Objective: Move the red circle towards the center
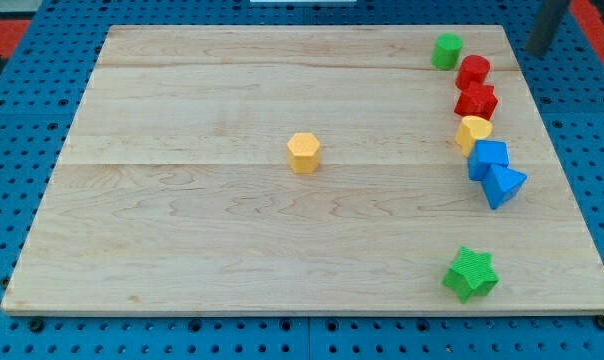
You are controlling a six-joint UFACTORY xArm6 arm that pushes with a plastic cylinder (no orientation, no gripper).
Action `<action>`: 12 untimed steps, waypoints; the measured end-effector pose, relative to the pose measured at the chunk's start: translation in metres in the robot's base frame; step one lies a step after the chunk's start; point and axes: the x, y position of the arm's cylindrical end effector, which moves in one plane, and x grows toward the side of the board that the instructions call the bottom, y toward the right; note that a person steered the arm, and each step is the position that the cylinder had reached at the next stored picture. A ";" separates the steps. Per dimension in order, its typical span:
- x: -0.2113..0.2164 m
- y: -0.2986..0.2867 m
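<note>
Bright, even light; soft shadows, sharp focus.

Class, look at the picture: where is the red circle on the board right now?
The red circle sits near the view's top right of the wooden board, just below and right of the green block and directly above the red star-like block.

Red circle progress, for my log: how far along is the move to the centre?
Nothing looks done: the red circle sits in the column of blocks at the view's right, far from the yellow hexagon near the centre. In hand: my tip stands up and right of it, apart. Left: the whole push leftward.
</note>
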 end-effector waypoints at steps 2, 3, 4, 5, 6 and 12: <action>0.057 -0.119; 0.047 -0.158; 0.019 -0.148; 0.011 -0.205; 0.079 -0.250; 0.153 -0.242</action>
